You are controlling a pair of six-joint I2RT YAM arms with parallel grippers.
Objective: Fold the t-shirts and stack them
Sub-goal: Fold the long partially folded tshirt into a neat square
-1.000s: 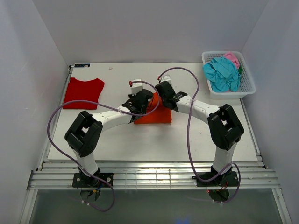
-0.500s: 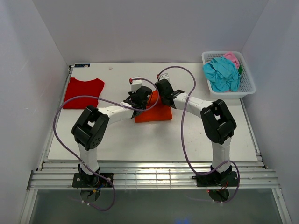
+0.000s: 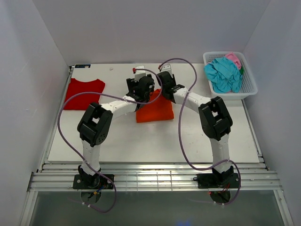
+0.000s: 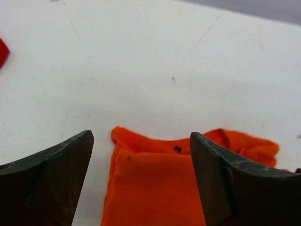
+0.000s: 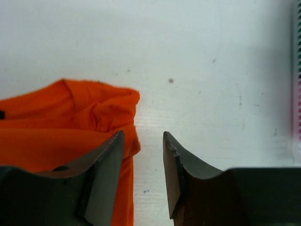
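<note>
Orange t-shirt (image 3: 154, 112), folded, central on table (image 3: 117, 141), collar end toward far edge. Left gripper (image 4: 141, 135) jaws wide apart above collar; right gripper (image 5: 142, 136) jaws partly apart, both empty.

Bright, even, diffuse light fills the white enclosure, and the table (image 3: 155, 141) reads flat white. The arms (image 3: 96, 125) cast only faint, soft shadows. Overhead, the walls splay outward toward the edges and the 6 o'clock strip is dim. In the wrist views the dark fingers (image 4: 47, 183) look sharp and the orange t-shirt (image 4: 155, 188) is softer.
</note>
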